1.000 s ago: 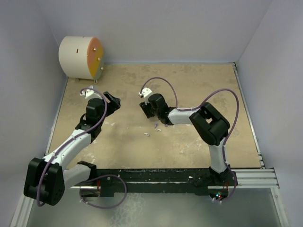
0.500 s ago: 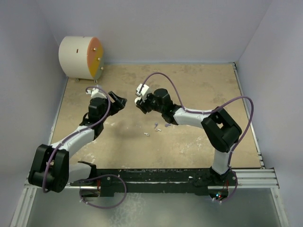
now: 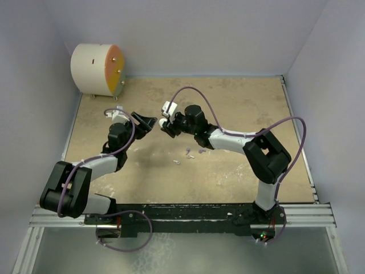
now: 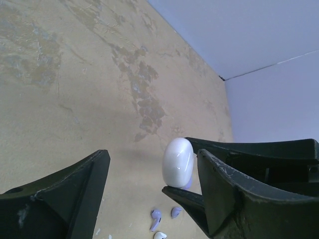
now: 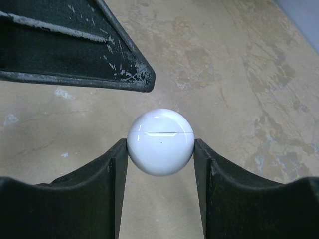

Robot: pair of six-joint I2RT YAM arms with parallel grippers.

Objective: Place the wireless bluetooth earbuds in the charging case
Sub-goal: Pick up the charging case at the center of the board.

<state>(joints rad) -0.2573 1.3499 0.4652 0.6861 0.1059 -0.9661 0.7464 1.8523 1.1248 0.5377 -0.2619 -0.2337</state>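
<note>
My right gripper (image 5: 160, 145) is shut on the charging case (image 5: 160, 142), a glossy white round puck with its seam closed, and holds it above the table. In the left wrist view the case (image 4: 178, 162) is edge-on with a bit of lilac at its bottom. My left gripper (image 4: 152, 159) is open and empty, its jaws facing the case and a little short of it. In the top view the left gripper (image 3: 147, 122) and right gripper (image 3: 165, 127) nearly meet. Four small lilac and whitish earbuds (image 4: 155, 217) lie on the table below, also in the top view (image 3: 190, 153).
A big white drum with an orange face (image 3: 98, 69) stands at the back left corner. Pale walls close in the tan table (image 3: 239, 103) on three sides. One of the left gripper's fingers (image 5: 75, 45) fills the top left of the right wrist view.
The right gripper has moved up and left with the case in it. The left gripper has swung right toward it, so the two now face each other closely.
</note>
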